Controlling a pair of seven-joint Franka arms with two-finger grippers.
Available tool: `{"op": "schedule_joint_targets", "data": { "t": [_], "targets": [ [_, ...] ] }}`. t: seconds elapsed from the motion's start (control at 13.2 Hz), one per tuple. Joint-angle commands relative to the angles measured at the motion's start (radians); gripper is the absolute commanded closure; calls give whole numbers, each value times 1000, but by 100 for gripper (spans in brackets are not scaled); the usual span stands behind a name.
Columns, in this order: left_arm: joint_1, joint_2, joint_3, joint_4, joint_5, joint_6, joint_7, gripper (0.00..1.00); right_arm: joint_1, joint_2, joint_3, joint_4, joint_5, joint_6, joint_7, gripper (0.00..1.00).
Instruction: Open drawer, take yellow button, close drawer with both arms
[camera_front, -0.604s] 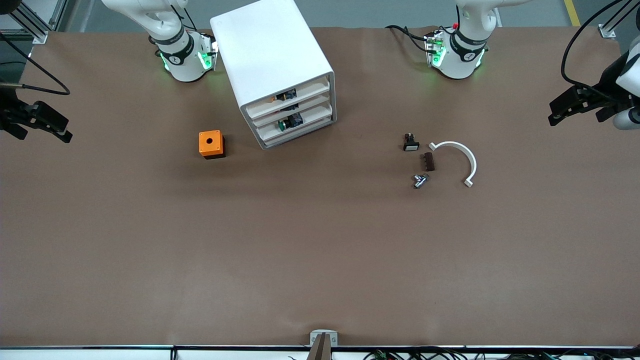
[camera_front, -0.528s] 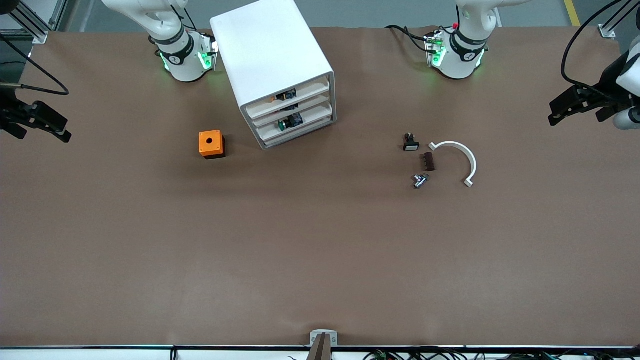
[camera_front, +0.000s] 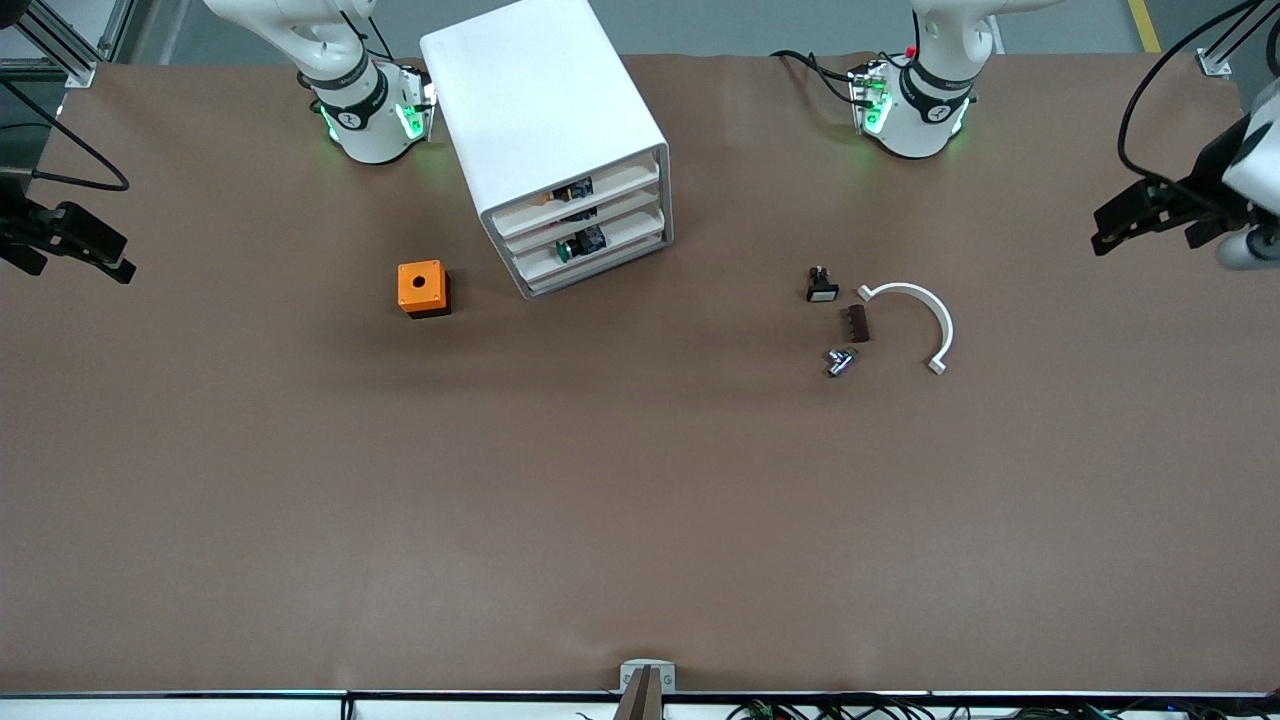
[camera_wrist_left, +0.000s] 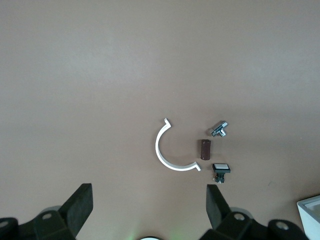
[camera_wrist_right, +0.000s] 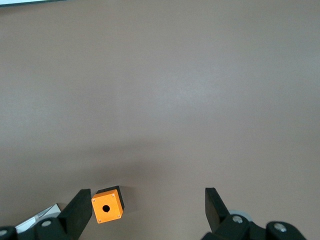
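Note:
The white cabinet (camera_front: 545, 130) stands between the two arm bases, with its three drawers facing the front camera at an angle. The top drawer (camera_front: 600, 190) sits pushed in, level with the two below it. The orange-yellow capped button (camera_front: 549, 200) shows through the gap above the drawer's lip. My left gripper (camera_front: 1098, 232) hangs open and empty in the air over the left arm's end of the table, its jaws wide apart in the left wrist view (camera_wrist_left: 149, 207). My right gripper (camera_front: 125, 260) hangs open and empty over the right arm's end, also seen in the right wrist view (camera_wrist_right: 147, 210).
A green-capped button (camera_front: 566, 250) lies in the middle drawer. An orange cube with a hole (camera_front: 423, 288) sits beside the cabinet toward the right arm's end. A white curved piece (camera_front: 925, 305), brown block (camera_front: 858, 323), small black switch (camera_front: 821, 286) and metal part (camera_front: 840, 361) lie toward the left arm's end.
Both grippers have stayed almost in place over their ends of the table. Nothing on the table has moved.

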Motion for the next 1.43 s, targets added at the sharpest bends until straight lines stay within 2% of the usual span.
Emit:
{"op": "schedule_joint_targets", "data": {
  "t": [0.0,0.45,0.91,1.13,1.36],
  "targets": [
    [3,83,-8,35,8,-18,-6,0,-19,-11,15,-5,8,-3,5,0],
    [-37,181,-21,36,-32,-16,-197,0,-19,-9,15,-5,7,-4,5,0],
    [-128,264,-25,36,-114,-22,-723,0,-19,-11,15,-4,7,-3,3,0],
    [-165,299,-25,36,-205,-61,-861,0,-20,-9,15,-4,8,-3,3,0],
    [-198,346,-25,36,-370,-68,-1143,0,-20,-9,15,-8,7,-4,5,0]
  ]
}}
